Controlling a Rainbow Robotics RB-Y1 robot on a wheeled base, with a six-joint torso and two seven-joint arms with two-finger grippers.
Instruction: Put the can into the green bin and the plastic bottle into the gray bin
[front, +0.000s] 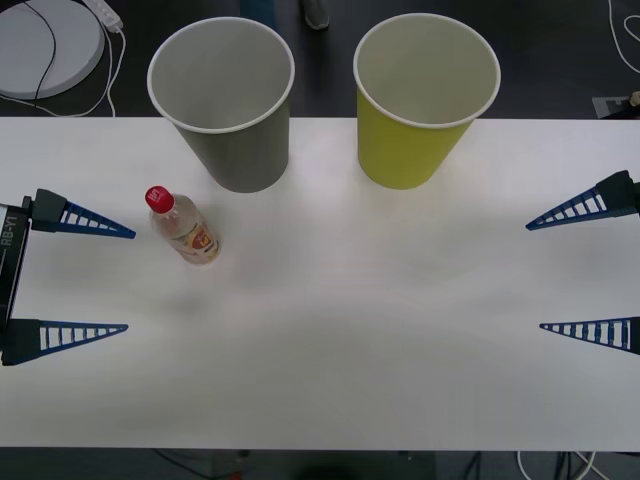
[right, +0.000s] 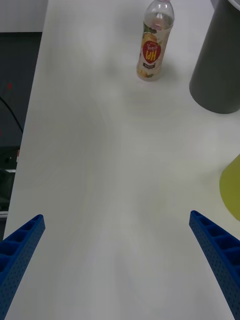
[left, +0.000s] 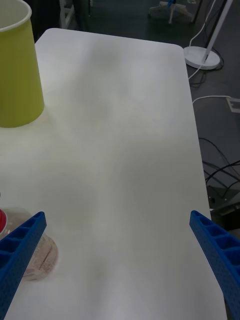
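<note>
My left gripper (front: 128, 281) hovers at the left edge of the white table (front: 380, 330), its two blue ribbed fingers spread wide and holding nothing. My right gripper (front: 534, 276) sits at the opposite edge, released as well, its fingers apart over bare tabletop.

The plastic bottle (front: 184, 226) stands on the table just beyond my left gripper's upper finger, close to it but not touching. Its red cap points to the back left in the front view, and the orange-red-and-white label faces the middle of the table. From my right wrist I see the bottle (right: 154, 42) far across the surface, near the foot of the gray bin (right: 219, 65).

The gray bin (front: 228, 100) stands upright at the far side of the table, just behind the bottle. The green bin (front: 420, 100) stands upright beside it, to its right, a gap between them. Both look hollow inside
</note>
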